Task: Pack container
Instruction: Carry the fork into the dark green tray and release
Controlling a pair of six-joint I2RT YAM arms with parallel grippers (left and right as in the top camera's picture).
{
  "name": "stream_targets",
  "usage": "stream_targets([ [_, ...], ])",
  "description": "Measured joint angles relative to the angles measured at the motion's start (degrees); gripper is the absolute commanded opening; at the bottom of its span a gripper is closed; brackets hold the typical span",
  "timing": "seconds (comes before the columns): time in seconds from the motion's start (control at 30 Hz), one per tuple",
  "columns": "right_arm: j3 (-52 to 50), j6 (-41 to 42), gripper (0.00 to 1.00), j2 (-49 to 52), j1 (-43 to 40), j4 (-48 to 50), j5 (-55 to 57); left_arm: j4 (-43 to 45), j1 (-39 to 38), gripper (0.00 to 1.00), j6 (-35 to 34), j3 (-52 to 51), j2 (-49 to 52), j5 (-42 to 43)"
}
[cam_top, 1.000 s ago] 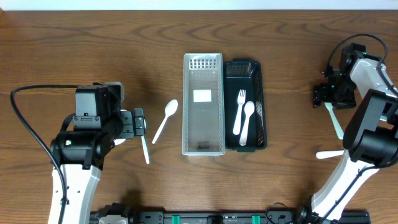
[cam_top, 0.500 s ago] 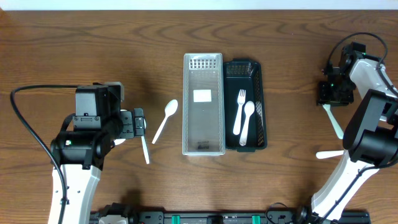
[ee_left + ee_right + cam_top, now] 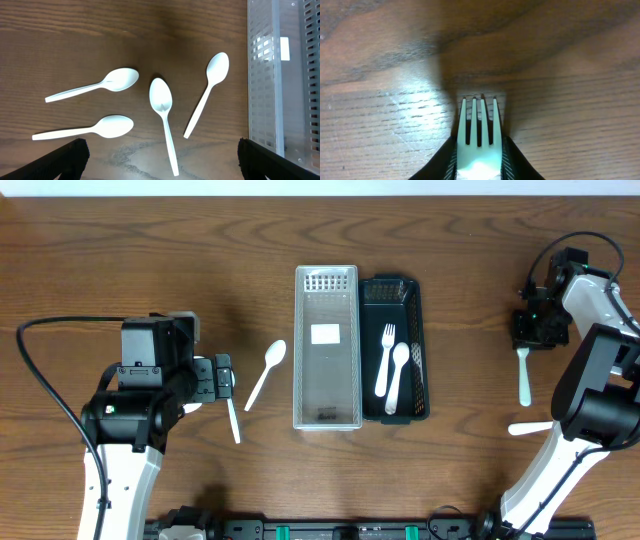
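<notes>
A clear plastic container and a black container lie side by side at the table's middle. The black one holds a white fork and a white spoon. My right gripper is at the far right, shut on the head of a white fork whose handle points toward the front edge. In the right wrist view the tines stick out between the fingers of the right gripper. My left gripper stands open over several white spoons; this left gripper holds nothing.
One spoon lies between the left gripper and the clear container. Another white utensil lies by the right arm's base. The clear container's wall fills the right edge of the left wrist view.
The right gripper has shut on the fork. The fork's handle has swung from slanting right to pointing straight toward the front. The left arm has not moved.
</notes>
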Motion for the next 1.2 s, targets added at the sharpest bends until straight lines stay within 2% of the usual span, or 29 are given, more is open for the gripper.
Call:
stream_targets([
  [0.1, 0.00, 0.26, 0.15, 0.00, 0.00, 0.04, 0.07, 0.00, 0.00, 0.97, 0.00, 0.00, 0.00, 0.00],
  [0.23, 0.00, 0.68, 0.01, 0.00, 0.00, 0.09, 0.04, 0.00, 0.00, 0.97, 0.00, 0.00, 0.00, 0.00],
  [0.5, 0.15, 4.24, 0.01, -0.07, 0.13, -0.50, 0.00, 0.00, 0.00, 0.98, 0.00, 0.00, 0.00, 0.00],
  [0.7, 2.95, 6.64, 0.01, -1.20, 2.75, -7.43, -1.70, -0.02, 0.00, 0.98, 0.00, 0.00, 0.00, 0.00],
  [0.87, 8.24, 9.09, 0.01, -9.77, 9.92, -11.65, -2.69, 0.00, 0.00, 0.97, 0.00, 0.00, 0.00, 0.00],
  [1.07, 12.81, 14.56, 0.01, -23.08, 22.91, -11.37, -3.61, 0.00, 0.00, 0.97, 0.00, 0.00, 0.00, 0.00],
  [1.2, 13.14, 19.39, 0.01, -25.79, 30.93, -11.34, -4.28, -0.02, 0.00, 0.97, 0.00, 0.00, 0.00, 0.00],
])
